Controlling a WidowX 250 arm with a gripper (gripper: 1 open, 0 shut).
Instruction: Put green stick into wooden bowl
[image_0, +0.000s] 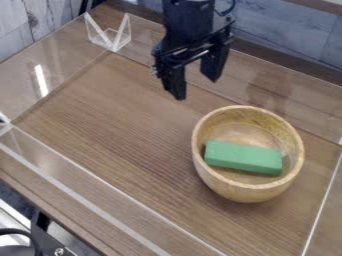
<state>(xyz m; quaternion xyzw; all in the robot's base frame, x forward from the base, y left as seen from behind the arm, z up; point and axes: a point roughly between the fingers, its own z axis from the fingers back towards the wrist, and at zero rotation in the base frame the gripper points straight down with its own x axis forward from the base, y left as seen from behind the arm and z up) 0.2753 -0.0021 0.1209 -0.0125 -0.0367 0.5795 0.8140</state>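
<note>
green stick (245, 158) lies flat inside wooden bowl (250, 188) at near right of counter (107, 130), well apart from hand (194, 78), which hangs behind and left of bowl, pointing down, its 2 fingers spread, empty

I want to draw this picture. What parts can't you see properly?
All from the one camera view:
- Arm above the tool: cut off by the top edge.
- Underside of the green stick: it lies inside the wooden bowl, which hides it.
- Small clear stand at the back: too blurry to identify.
- Table's right corner: cut off by the picture edge.
</note>
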